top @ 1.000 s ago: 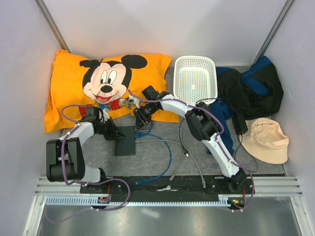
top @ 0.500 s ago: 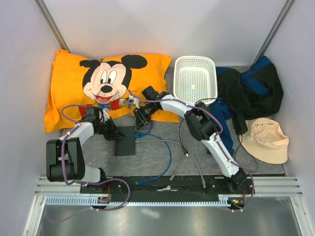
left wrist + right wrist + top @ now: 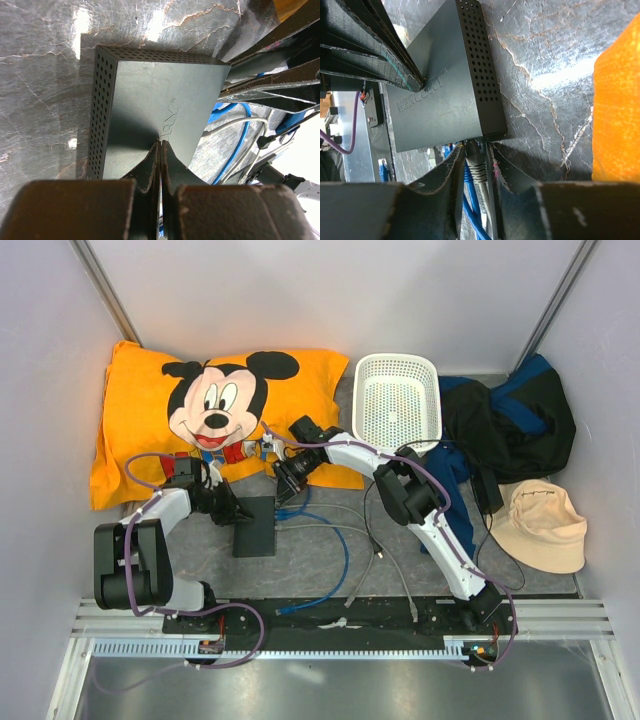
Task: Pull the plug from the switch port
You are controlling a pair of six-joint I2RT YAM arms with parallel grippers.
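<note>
The switch port (image 3: 255, 525) is a flat dark-grey box lying on the grey tabletop. It also shows in the left wrist view (image 3: 155, 95) and the right wrist view (image 3: 440, 85). My left gripper (image 3: 236, 512) is shut and empty, its tips (image 3: 160, 145) pressed on the box's top face. My right gripper (image 3: 286, 486) is at the box's long right edge, near the back corner. In the right wrist view the right gripper (image 3: 477, 150) is closed round a grey plug (image 3: 479, 167) that sits in a socket. A blue cable (image 3: 470, 195) runs beside the plug between the fingers.
An orange Mickey Mouse pillow (image 3: 200, 410) lies at the back left, just behind both grippers. A white basket (image 3: 397, 400), dark clothes (image 3: 510, 425) and a beige hat (image 3: 540, 525) lie to the right. Loose blue (image 3: 340, 560) and grey cables (image 3: 385, 550) trail from the switch toward the arm bases.
</note>
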